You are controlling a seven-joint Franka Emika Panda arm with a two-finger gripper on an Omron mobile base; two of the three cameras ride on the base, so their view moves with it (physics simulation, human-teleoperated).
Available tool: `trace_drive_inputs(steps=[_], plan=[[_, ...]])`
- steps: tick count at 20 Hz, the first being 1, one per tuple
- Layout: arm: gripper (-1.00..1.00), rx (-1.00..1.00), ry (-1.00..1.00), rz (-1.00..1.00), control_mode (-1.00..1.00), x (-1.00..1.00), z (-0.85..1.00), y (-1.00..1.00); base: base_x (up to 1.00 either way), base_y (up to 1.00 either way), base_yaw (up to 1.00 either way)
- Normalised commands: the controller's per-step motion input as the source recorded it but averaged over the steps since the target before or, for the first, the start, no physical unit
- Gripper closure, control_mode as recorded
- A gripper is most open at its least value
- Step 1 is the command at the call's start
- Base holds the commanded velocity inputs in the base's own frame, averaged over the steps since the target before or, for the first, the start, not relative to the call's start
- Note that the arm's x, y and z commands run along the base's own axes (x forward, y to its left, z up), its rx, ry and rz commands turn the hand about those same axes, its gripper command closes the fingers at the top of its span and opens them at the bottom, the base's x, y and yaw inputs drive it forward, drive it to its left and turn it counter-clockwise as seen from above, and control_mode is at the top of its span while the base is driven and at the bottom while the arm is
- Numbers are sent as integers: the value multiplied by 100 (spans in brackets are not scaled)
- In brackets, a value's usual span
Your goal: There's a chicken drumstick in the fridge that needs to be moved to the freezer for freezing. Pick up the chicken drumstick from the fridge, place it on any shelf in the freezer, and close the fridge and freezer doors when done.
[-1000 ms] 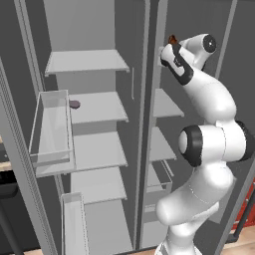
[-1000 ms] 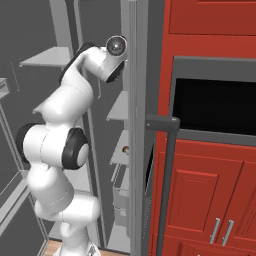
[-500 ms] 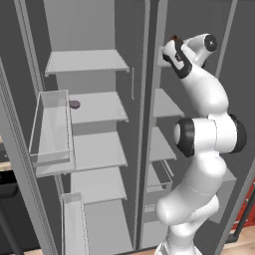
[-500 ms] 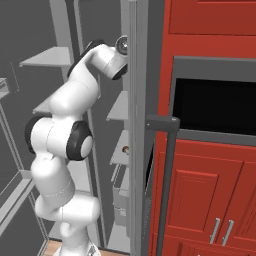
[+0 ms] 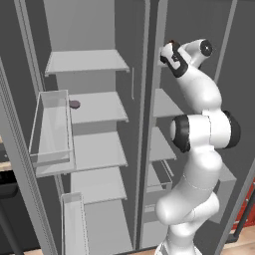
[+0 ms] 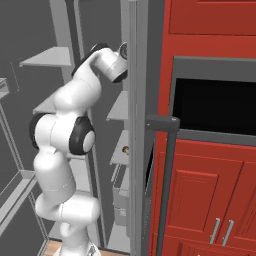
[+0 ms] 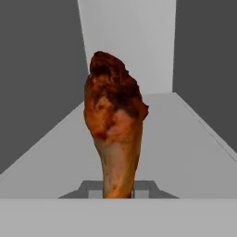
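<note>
While my tool (image 5: 168,51) grips its narrow bone end, the chicken drumstick (image 7: 115,125) stands straight out above a freezer shelf (image 7: 185,152). I read no writing.

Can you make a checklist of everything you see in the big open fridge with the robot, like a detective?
Surface: grey shelf under the held food, bare.
Job's things: chicken drumstick held up in the right-hand compartment; both doors open.
Clutter: small dark thing on a left-hand shelf; clear door bin.
Grippers: gripper shut on the drumstick's thin end.
Cables: nothing seen.
Surroundings: red cabinets, dark oven opening.
</note>
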Motion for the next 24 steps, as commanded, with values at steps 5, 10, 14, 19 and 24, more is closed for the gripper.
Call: trace_drive_inputs(steps=[5,10,14,19,24], plan=[[100,0,1,0,-100,16,-23,0,0,0,0],[100,0,1,0,-100,26,-11,0,0,0,0],[100,0,0,0,-100,28,0,0,0,0,0],[100,0,3,0,-100,29,34,0,0,0,0],[100,0,2,0,-100,35,14,0,0,0,0]])
